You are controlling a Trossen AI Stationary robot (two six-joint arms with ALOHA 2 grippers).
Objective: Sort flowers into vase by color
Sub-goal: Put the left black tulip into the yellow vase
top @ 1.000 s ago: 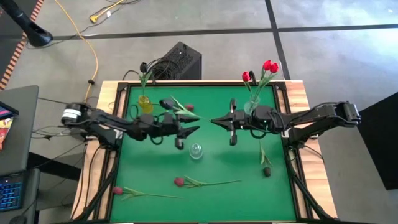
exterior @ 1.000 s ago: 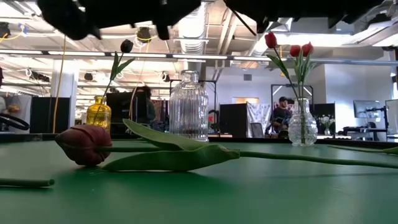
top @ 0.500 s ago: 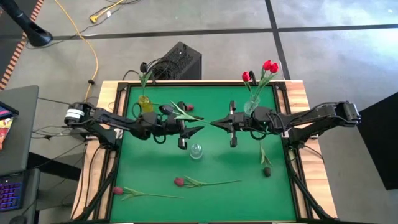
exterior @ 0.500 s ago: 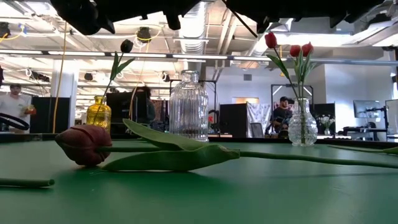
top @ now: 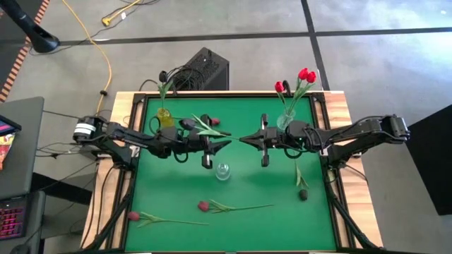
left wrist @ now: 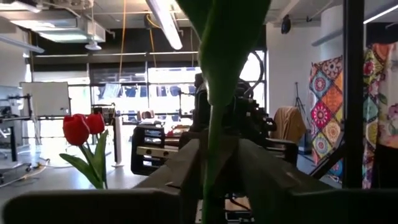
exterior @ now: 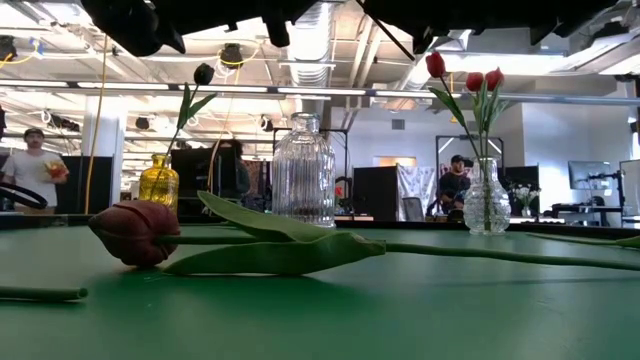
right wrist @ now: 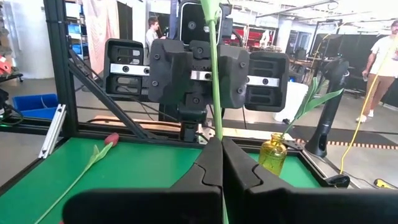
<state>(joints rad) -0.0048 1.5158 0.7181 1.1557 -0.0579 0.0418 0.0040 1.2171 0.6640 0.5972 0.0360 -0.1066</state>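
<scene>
Since a second ago left gripper (top: 220, 146) crept toward right gripper (top: 246, 138) above mid-table (top: 176, 190); right clamps one stem (right wrist: 215, 68), left is closing on it (a handover, I judge). Right vase (top: 286, 118): red tulips (top: 306, 75). Yellow vase (top: 164, 117): one dark tulip (top: 163, 75). Clear vase (top: 223, 171) empty. Four flowers (top: 233, 207) lie loose.

table mat (top: 247, 190): plain green
yellow vase (top: 164, 117): amber glass; near-black tulip (top: 163, 75)
clear vase (top: 285, 120): see-through; red tulips (top: 306, 75)
ribbed vase (exterior: 303, 172): clear, vertical ribs
tulip beside ribbed vase (exterior: 135, 232): crimson head, green leaves
</scene>
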